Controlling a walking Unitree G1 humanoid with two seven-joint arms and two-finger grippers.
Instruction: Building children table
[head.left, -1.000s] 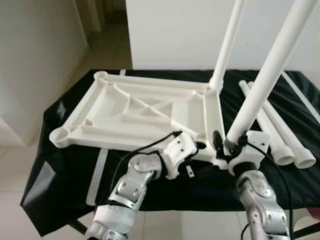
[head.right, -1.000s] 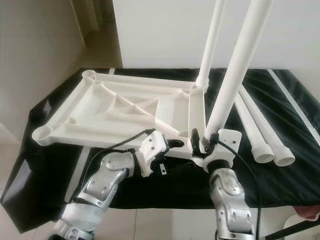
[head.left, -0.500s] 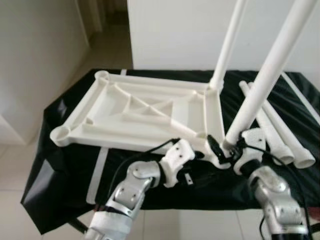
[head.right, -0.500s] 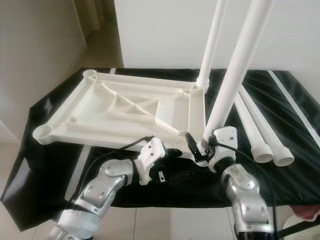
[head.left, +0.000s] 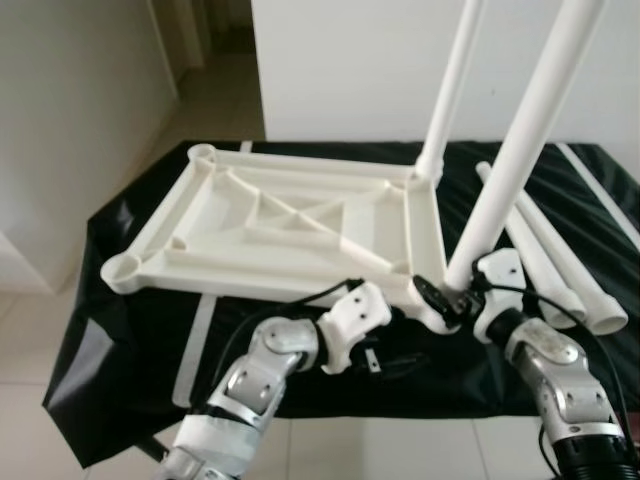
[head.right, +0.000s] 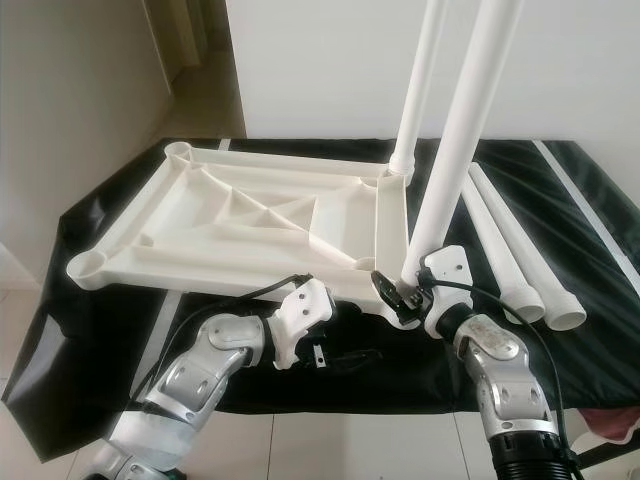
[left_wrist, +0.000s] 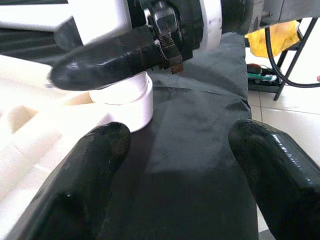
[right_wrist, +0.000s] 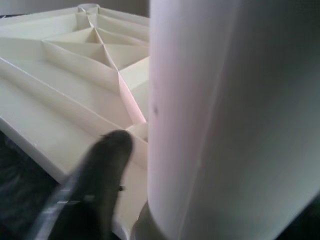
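The near leg (head.left: 520, 150) now stands closer to upright than a second ago, and the right arm has swung outward, its gripper (head.left: 452, 298) open around the leg's base. That leg sits in the near right corner socket of the white children's tabletop (head.left: 280, 225), which lies underside up, ribs showing, on the black-covered table (head.left: 120, 330) toward its left and middle. A second leg (head.left: 452, 85) rises from the far right corner socket. Two loose legs (head.left: 560, 265) lie side by side near the table's right edge. The left gripper (left_wrist: 175, 165), fingers apart, hovers just above the black cover at the table's near edge, just beside the near right socket.
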